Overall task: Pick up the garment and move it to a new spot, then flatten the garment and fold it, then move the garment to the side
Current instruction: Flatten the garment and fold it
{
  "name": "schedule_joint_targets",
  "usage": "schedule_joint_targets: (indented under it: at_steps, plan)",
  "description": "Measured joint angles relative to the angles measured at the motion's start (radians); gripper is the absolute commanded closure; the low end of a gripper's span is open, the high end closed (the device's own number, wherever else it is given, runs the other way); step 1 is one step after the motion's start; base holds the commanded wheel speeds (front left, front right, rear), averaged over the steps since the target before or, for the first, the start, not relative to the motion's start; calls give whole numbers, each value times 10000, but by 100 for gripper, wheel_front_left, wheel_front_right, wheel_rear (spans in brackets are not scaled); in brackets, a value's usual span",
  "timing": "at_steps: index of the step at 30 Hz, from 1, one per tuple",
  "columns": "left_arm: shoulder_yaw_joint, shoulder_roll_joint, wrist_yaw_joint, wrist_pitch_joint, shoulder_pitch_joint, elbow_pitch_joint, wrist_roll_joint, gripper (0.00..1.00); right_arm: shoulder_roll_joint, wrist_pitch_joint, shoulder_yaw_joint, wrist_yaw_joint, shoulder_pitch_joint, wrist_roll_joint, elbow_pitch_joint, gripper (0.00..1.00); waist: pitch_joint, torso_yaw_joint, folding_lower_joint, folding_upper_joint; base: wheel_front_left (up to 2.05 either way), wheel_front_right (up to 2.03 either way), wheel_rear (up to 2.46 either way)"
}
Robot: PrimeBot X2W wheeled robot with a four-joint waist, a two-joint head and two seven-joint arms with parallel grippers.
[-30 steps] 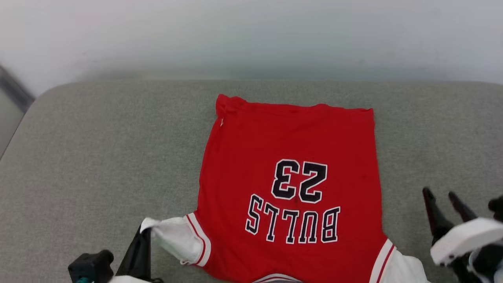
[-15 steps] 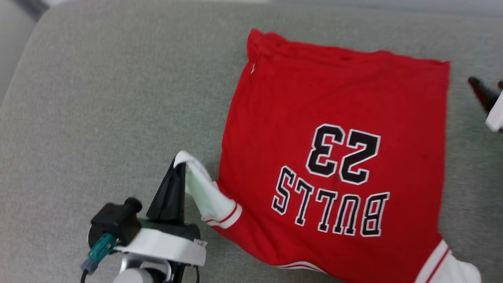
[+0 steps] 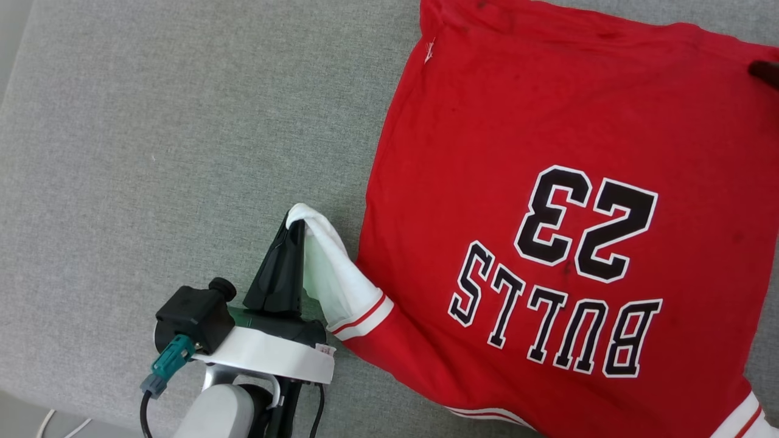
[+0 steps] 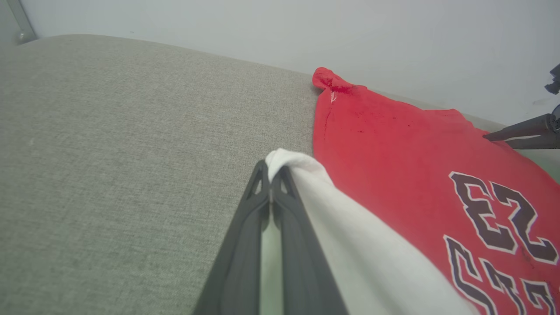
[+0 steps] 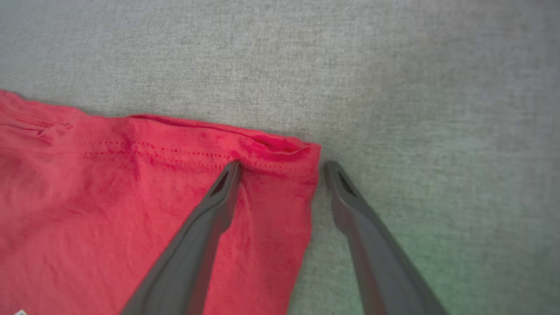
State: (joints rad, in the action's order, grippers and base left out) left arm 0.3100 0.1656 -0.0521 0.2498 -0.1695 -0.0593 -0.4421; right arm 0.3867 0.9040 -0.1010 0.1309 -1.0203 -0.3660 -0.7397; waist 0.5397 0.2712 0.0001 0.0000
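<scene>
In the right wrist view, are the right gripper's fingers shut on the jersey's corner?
No, the right gripper has its fingers apart, one over the jersey corner, the other over the grey cushion.

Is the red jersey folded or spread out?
Spread: the jersey lies flat, lettering showing; one white sleeve is pinched by the left gripper.

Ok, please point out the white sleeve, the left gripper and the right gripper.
white sleeve (image 3: 331,274), head view, middle of cloth
left gripper (image 4: 272,168), left wrist view, between shut fingertips
right gripper (image 5: 283,164), right wrist view, between open fingertips
</scene>
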Motion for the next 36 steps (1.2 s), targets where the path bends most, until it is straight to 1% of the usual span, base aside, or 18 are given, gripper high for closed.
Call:
schedule_joint_targets:
  at_steps: [1, 2, 4, 8, 9, 11, 12, 19, 24, 29, 30, 31, 32, 36]
  plan:
    - [-12, -17, 8, 4, 0, 40, -10, 100, -36, 38, -56, 0, -4, 27, -27, 68, -15, -8, 0, 0, 0, 0, 0]
    - [-19, -29, 12, 13, -1, 77, -10, 100, -77, 46, -88, 0, -3, 71, -54, 100, -42, -17, 0, 0, 0, 0, 0]
    - [-44, -40, 38, 27, 7, 198, -10, 100, -157, 73, -127, -2, 13, 153, -100, 100, -152, -34, 0, 0, 0, 0, 0]
    - [-90, -2, 40, 59, 109, 428, -27, 100, -297, -357, 73, 0, 226, 326, 4, 100, -511, -90, 0, 0, 0, 0, 0]
    - [-174, 125, 44, -2, 293, 663, -132, 100, -240, -614, 366, 0, 501, 343, 182, 100, -898, -182, 1, 0, 0, 0, 0]
    - [-267, 232, 42, -48, 435, 796, -215, 100, -125, -775, 533, 0, 755, 307, 351, 100, -1193, -276, 1, 0, 0, 0, 0]
    - [-462, 428, -38, -127, 735, 943, -320, 100, 19, -943, 667, 0, 1161, 31, 704, 100, -1686, -478, 0, 0, 0, 0, 0]
    - [-1085, 909, -460, -414, 1745, 1045, -646, 100, 278, -970, 771, 0, 2995, -698, 1676, 100, -2822, -1259, 0, 0, 0, 0, 0]
    - [-1404, 1170, -692, -688, 2484, 988, -863, 100, 384, -1043, 468, 0, 4944, -1026, 2681, 100, -3587, -1913, -2, 0, 0, 0, 0]
    - [-1628, 1346, -890, -949, 3076, 959, -1087, 100, 297, -1120, -169, 0, 7431, -1214, 3990, 100, -4200, -2511, -3, 0, 0, 0, 0]
    - [-1628, 1346, -890, -949, 3076, 959, -1087, 100, 297, -1120, -169, 0, 7431, -1214, 3990, 100, -4200, -2511, -3, 0, 0, 0, 0]
    - [-1639, 1375, -899, -1020, 3168, 961, -1101, 100, 182, -1160, -372, 0, 7934, -1290, 4251, 100, -4302, -2611, -3, 0, 0, 0, 0]
    - [-1695, 1421, -932, -1078, 3304, 961, -1174, 100, -46, -1218, -698, 0, 8954, -1256, 4746, 100, -4500, -2775, -3, 0, 0, 0, 0]
    - [-1758, 1507, -991, -1269, 3552, 982, -1260, 100, -802, -1269, -1490, 0, 10844, -1254, 5618, 100, -4833, -2989, -3, 0, 0, 0, 0]
